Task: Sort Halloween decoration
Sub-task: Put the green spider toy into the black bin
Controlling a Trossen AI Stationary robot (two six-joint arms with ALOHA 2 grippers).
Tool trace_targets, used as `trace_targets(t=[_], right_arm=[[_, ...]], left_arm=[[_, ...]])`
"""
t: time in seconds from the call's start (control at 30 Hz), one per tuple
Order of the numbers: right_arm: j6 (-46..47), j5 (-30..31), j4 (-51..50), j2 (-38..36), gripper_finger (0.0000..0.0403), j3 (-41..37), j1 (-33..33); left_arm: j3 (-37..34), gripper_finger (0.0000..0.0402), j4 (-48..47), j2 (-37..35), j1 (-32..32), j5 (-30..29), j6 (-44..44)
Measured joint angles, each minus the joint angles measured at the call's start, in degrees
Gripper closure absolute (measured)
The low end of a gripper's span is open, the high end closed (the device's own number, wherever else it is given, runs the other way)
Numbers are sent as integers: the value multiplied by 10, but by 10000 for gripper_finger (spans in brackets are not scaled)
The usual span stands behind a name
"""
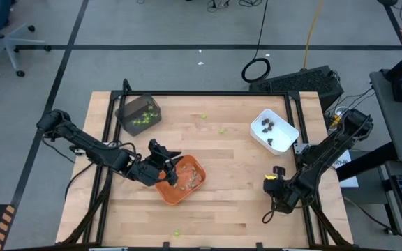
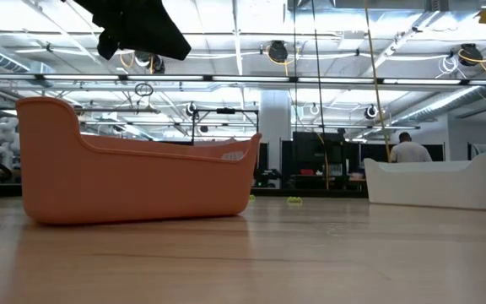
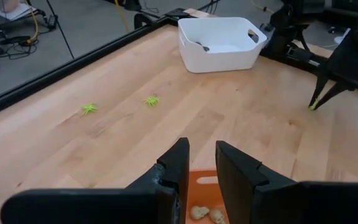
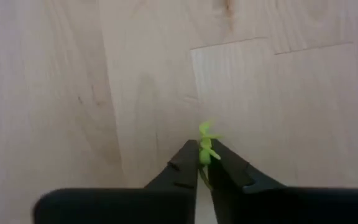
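I'm working in a robotics lab, no question: my wooden counter (image 1: 215, 202) sits in a black metal frame (image 1: 187, 93) on a grey floor (image 1: 152, 28) marked with dark tape lines (image 1: 187, 47). Cables trail across that floor, one coiled in a loop (image 1: 256, 70), and an office chair (image 1: 2, 42) stands at the far corner. Looking level across the counter, I see an open hall with exposed ceiling rails (image 2: 310, 78), hanging cable reels (image 2: 278, 52), dark equipment racks (image 2: 319, 156), and a person (image 2: 410, 149) at a distant station.
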Motion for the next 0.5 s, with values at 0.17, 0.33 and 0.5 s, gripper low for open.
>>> trace_targets(t=[0.17, 0.33, 0.5], right_arm=[[-61, 61, 63, -28, 389, -2, 0], [-215, 195, 171, -48, 399, -2, -2], [-388, 264, 290, -85, 399, -1, -26]], left_arm=[[0, 324, 20, 13, 0, 0, 2], [0, 324, 67, 41, 0, 0, 29], [-1, 324, 114, 59, 0, 2, 49]])
